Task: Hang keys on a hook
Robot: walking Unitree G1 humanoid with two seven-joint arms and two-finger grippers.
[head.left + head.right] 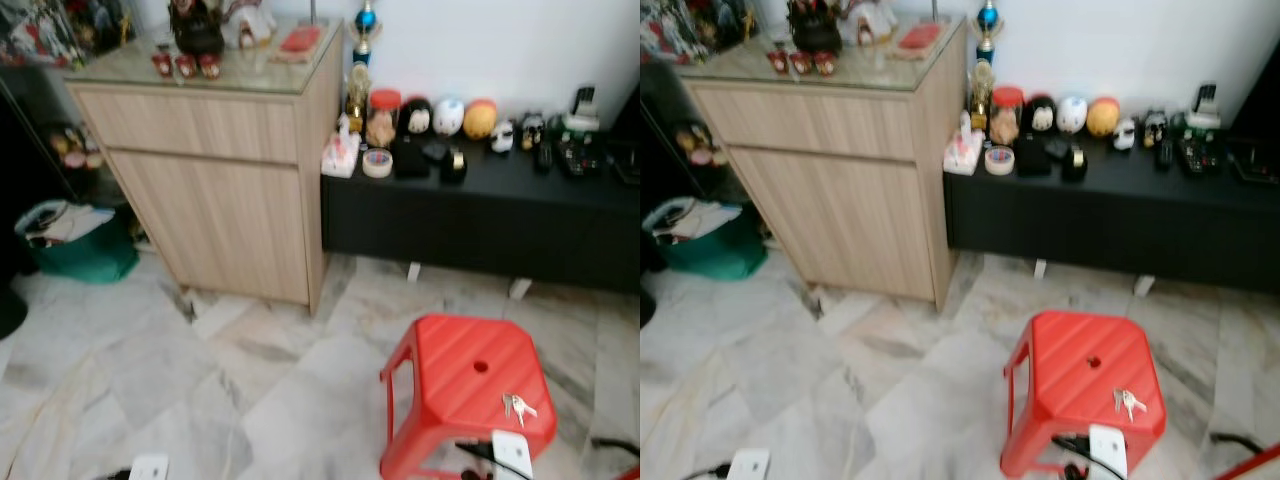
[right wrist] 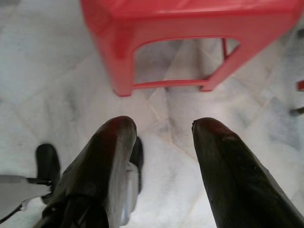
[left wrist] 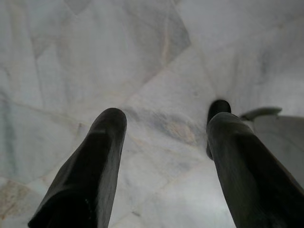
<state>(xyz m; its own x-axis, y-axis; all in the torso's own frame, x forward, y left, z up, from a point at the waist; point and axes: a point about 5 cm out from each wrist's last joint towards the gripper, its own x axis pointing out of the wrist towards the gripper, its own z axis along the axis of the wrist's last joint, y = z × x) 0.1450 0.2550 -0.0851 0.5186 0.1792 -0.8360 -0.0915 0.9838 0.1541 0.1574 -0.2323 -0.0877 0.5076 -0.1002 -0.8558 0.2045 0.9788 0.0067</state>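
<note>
keys (image 1: 518, 405) lay at 4 o'clock on red stool (image 1: 455, 375); right pincer (image 2: 164, 137) wide, left pincer (image 3: 164, 137) wide, both empty. best approached slowly, pinching ring squarely from above.

Wooden cabinet (image 1: 215, 190) beside a cluttered black bench (image 1: 500, 215).

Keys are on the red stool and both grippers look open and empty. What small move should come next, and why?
Probably step closer to the red stool and bring the right gripper up toward the keys lying near its front edge. That gripper hangs open, low by the stool's legs; the left gripper hangs open over bare floor. No hook can be made out yet.
</note>
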